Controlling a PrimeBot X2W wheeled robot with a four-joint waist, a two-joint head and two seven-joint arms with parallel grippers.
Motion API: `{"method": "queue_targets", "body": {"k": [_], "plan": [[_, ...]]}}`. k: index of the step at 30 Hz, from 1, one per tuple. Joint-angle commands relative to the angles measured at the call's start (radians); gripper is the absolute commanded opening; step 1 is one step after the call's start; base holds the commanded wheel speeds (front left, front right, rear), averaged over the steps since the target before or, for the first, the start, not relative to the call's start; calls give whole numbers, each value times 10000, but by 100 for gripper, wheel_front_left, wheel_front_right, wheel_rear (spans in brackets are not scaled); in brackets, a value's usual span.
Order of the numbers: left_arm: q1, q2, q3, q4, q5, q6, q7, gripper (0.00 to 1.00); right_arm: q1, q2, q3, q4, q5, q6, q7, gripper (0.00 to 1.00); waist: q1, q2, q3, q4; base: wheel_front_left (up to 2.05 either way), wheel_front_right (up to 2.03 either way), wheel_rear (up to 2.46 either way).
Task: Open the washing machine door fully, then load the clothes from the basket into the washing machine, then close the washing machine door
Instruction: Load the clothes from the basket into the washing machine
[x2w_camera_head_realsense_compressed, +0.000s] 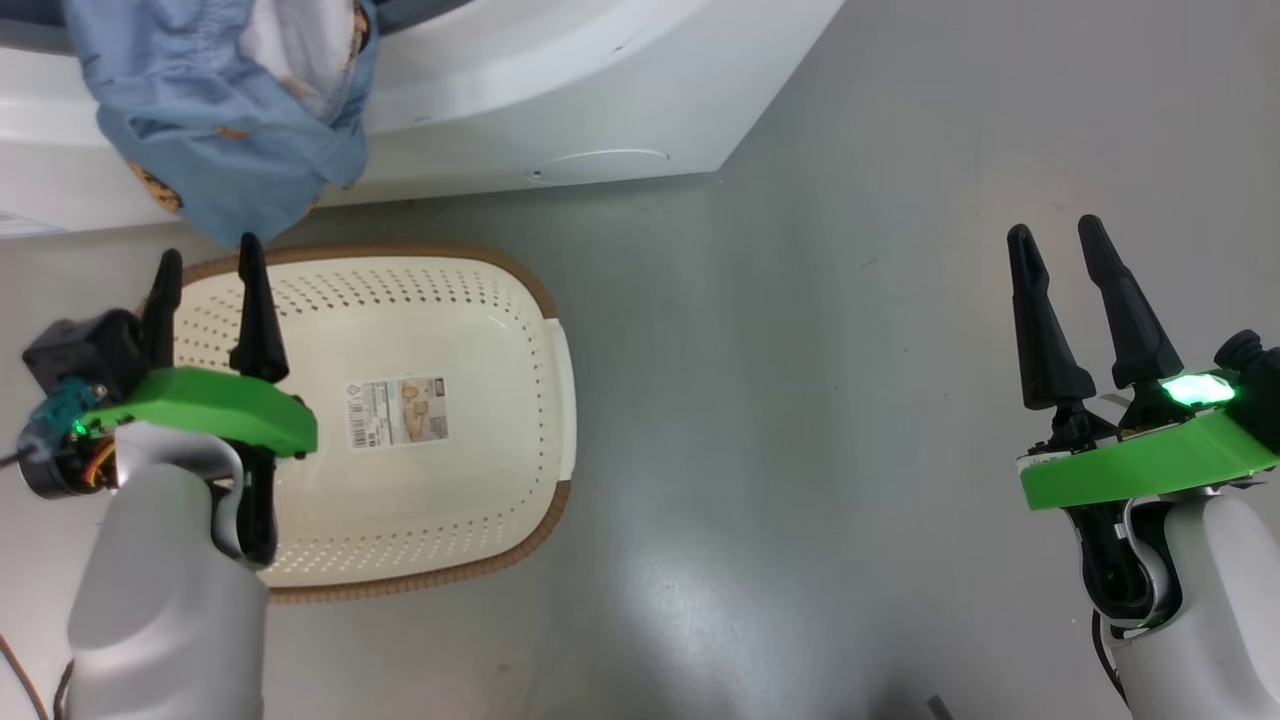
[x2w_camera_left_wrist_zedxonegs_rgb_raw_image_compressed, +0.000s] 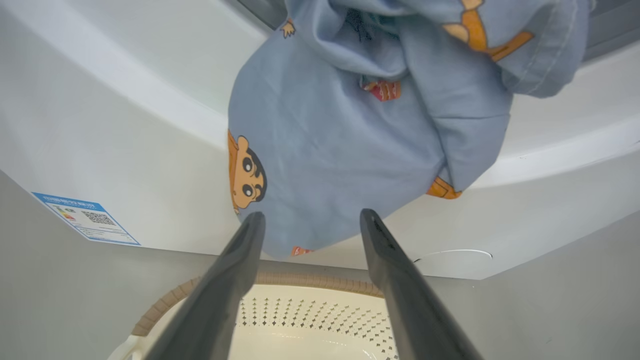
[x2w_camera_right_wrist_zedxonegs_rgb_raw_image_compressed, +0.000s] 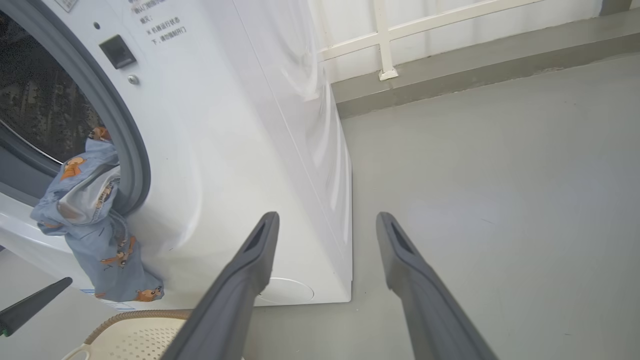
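Observation:
Light-blue clothes with orange cartoon figures hang out of the washing machine mouth and down its white front. In the right wrist view the clothes drape over the grey gasket below the dark drum. The washing machine door is out of view. Under the clothes the cream basket stands on the floor with only its label inside. My left gripper is open over the basket's far rim, its tips just below the hanging cloth. Off to the right, my right gripper is open above bare floor.
Grey floor stretches right of the basket. The machine's front carries a blue label and a round service flap. A white railing and a low kerb run behind the machine.

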Motion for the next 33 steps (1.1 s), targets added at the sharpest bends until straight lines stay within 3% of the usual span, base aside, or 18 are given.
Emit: {"method": "queue_targets", "body": {"k": [1,5,13,21,33], "plan": [[-127,376,267,125,63,-103,-53,100,138,-25,182,-196,59,90,-46,100,0,-1,45,-66,0,0,0],[-1015,634,196,1834,-28,-289,-53,100,70,-7,194,-183,94,90,-46,100,0,-1,157,-211,0,0,0],[-2350,989,-159,3600,-174,-452,-53,100,-18,23,216,-239,90,90,-46,100,0,-1,430,-297,0,0,0],[-3204,1224,-726,4525,-208,-479,-53,100,-132,-2,301,-211,108,90,-46,100,0,-1,634,-442,0,0,0],[-3892,1620,-861,4512,-313,-444,-53,100,-186,-35,210,-292,111,90,-46,100,0,-1,911,-479,0,0,0]]}}
